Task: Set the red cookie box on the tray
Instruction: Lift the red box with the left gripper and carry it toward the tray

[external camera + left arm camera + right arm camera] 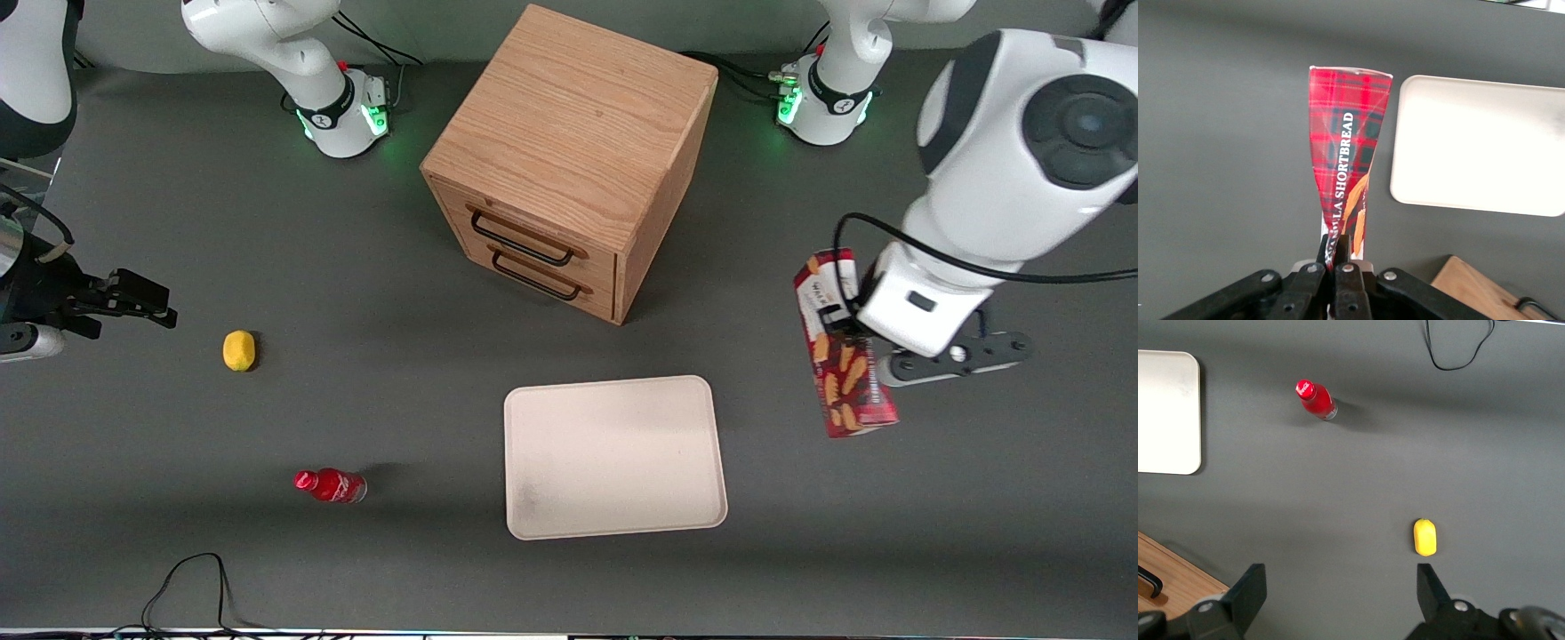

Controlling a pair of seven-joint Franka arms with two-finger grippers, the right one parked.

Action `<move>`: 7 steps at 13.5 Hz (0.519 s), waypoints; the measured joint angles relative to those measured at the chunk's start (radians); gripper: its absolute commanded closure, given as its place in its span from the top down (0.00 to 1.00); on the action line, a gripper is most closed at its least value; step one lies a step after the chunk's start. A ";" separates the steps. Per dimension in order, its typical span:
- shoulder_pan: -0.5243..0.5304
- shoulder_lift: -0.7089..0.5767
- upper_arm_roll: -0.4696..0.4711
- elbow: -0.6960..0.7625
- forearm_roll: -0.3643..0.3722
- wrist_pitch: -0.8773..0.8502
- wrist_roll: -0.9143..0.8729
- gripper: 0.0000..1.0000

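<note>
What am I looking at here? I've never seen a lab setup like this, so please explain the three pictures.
Two robot arms sit at a dark table. One picture looks down from the front; the other two come from cameras on each arm's wrist. The working arm's gripper is shut on a red cookie box, holding it in the air toward that arm's end of the table, beside a bare cream tray. A wooden drawer cabinet stands farther from the front camera than the tray. A small red bottle and a yellow object lie toward the parked arm's end.
</note>
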 measured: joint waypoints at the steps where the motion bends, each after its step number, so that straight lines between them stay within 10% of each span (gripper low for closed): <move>1: -0.031 0.019 0.000 0.025 0.000 0.001 -0.033 0.00; 7: -0.131 0.139 0.003 0.151 0.003 0.020 -0.164 0.00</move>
